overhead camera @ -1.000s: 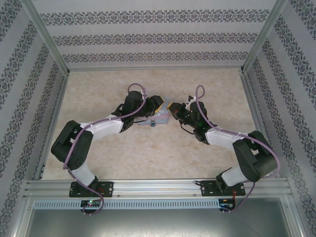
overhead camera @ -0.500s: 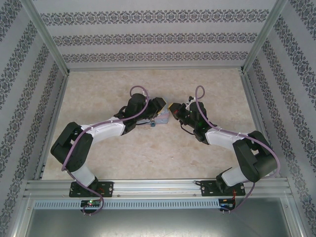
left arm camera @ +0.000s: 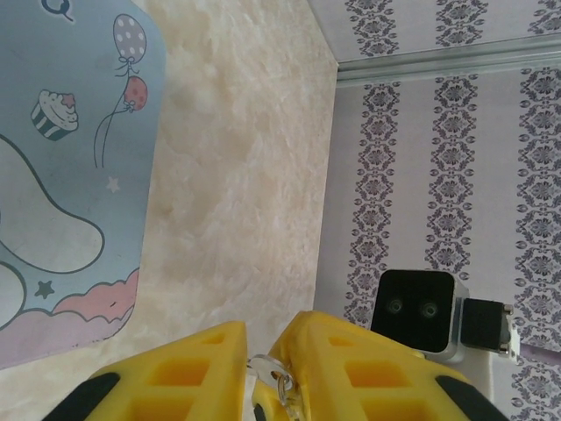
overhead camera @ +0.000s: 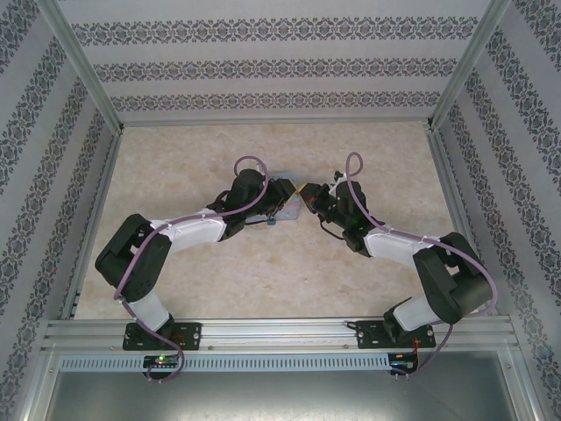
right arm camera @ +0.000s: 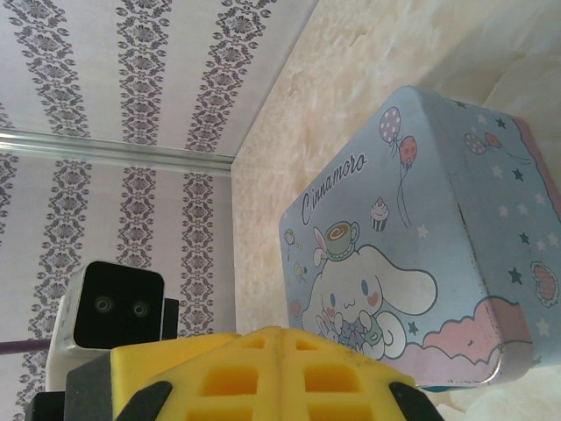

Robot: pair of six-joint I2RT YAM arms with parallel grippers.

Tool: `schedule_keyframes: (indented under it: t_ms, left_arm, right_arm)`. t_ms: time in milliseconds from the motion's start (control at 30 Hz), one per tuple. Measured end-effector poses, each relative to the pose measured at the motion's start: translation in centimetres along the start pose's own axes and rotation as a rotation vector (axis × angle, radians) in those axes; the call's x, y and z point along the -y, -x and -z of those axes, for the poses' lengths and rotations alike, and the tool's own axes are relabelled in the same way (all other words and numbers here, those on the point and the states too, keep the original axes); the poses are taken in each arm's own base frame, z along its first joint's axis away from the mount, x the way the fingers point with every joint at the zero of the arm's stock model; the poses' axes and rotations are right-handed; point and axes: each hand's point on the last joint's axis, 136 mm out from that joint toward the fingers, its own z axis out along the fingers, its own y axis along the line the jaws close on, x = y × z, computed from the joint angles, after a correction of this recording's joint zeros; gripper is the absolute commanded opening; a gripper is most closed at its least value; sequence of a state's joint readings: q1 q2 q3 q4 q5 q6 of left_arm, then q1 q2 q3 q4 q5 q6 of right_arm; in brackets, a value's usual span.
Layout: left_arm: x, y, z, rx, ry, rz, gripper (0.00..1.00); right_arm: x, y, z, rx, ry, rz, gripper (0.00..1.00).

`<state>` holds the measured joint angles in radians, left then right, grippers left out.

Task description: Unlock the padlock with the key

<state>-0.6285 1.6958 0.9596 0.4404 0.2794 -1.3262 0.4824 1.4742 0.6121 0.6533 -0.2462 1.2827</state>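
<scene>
The key (left arm camera: pixel 266 368) shows as a small silvery loop with a tiny ring, held by my right gripper's tips between the yellow fingers of my left gripper (left arm camera: pixel 267 331), whose jaws stand almost together. In the top view, the left gripper (overhead camera: pixel 286 189) hovers over the light-blue cartoon tin (overhead camera: pixel 292 208), tip to tip with my right gripper (overhead camera: pixel 308 193). The padlock (overhead camera: pixel 272 221), tiny and blue, sits at the tin's near edge, apart from both grippers. My right gripper (right arm camera: pixel 280 333) is shut, pads nearly flush, with the key between them.
The tin (right arm camera: pixel 412 237) lies flat on the beige table (overhead camera: pixel 263 272), printed lid up, and is also in the left wrist view (left arm camera: pixel 61 175). Patterned walls and metal rails (overhead camera: pixel 272 120) close in the table on three sides.
My left arm has moved slightly right and towards me over the tin, towards the right gripper, and its jaws have narrowed. The right arm has stayed put.
</scene>
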Motion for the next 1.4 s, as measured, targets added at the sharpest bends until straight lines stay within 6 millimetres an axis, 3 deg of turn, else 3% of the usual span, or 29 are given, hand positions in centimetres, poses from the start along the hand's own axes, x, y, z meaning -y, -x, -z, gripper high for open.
schedule_keyframes:
  t_ms: [567,600,667,700,800,933,1100,1400]
  left_arm:
    - [0.0,0.1,0.0,0.004,0.001,0.003,0.00]
    - [0.0,0.1,0.0,0.005,0.001,0.003,0.00]
    - [0.1,0.1,-0.1,0.005,-0.001,-0.005,0.00]
    - [0.2,0.1,-0.1,0.005,-0.002,-0.013,0.00]
    - [0.6,0.2,-0.1,0.002,-0.010,-0.055,0.00]
    - [1.8,0.5,0.0,-0.022,-0.038,-0.135,0.00]
    - [3.9,1.8,0.4,-0.046,-0.103,-0.232,0.00]
    - [7.1,4.0,2.2,-0.078,-0.270,-0.352,0.00]
  right_arm:
    - [0.4,-0.1,0.0,-0.004,-0.015,-0.004,0.00]
    - [0.4,-0.1,0.0,-0.004,-0.015,-0.004,0.07]
    - [0.3,0.0,0.0,-0.003,-0.014,-0.004,0.40]
    - [0.4,0.2,0.1,0.001,-0.016,-0.006,0.48]
    - [0.4,1.2,1.2,0.023,-0.010,-0.004,0.63]
    - [0.8,4.3,3.6,0.097,-0.012,-0.010,0.80]
    - [0.7,6.6,5.1,0.111,-0.027,0.013,0.79]
    - [-3.8,6.1,4.6,-0.037,0.126,0.131,0.62]
